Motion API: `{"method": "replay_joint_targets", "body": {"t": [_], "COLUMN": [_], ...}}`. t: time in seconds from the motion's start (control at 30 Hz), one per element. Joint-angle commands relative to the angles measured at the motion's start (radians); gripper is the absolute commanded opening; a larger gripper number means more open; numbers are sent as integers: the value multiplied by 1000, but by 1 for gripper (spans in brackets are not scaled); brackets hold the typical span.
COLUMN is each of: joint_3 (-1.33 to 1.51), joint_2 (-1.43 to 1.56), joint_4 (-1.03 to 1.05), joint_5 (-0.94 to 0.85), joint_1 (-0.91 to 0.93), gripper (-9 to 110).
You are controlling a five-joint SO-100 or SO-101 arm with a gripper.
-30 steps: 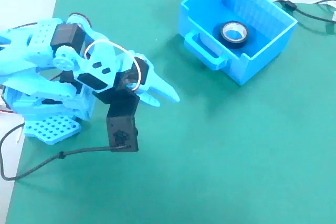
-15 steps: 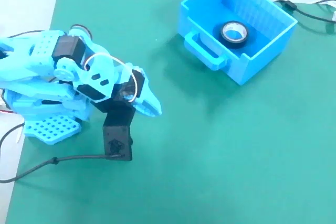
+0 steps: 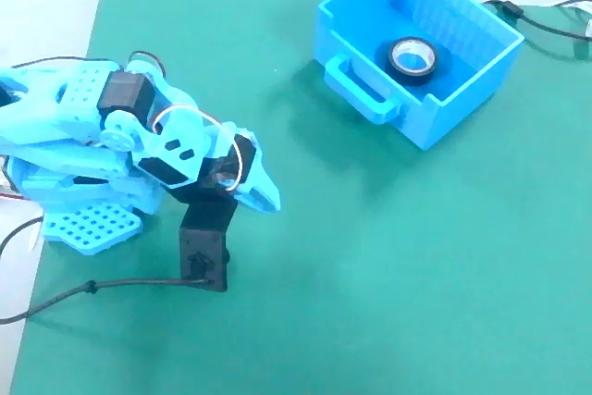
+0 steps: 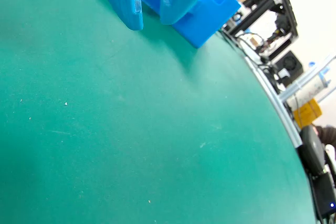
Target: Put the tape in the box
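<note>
Desk [image 4: 131, 145]: green mat, blue box on it at the top of the wrist view.
Hand [image 4: 152, 14]: fingers nearly together, holding nothing, just above the desk.
Tape [image 3: 413, 57]: flat inside box [image 3: 462, 80].

Arm [image 3: 139, 150] folded low at left in fixed view, links stacked over base. Gripper [image 3: 268, 199] points right, tips close together, nothing between them. Wrist view: gripper [image 4: 149, 17] enters from top edge, fingers [image 4: 123, 1] nearly meeting, empty.
</note>
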Motion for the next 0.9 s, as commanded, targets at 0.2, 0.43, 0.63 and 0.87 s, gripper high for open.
{"method": "replay_joint_targets", "body": {"t": [0.2,0.43,0.63,0.87], "joint_3": [9,20,20,20], "joint_2": [9,9,9,9], "joint_4": [-15,-28,-28,-28], "joint_5": [14,6,5,5], "joint_1": [9,17,17,17], "gripper": [1,1,1,1]}}
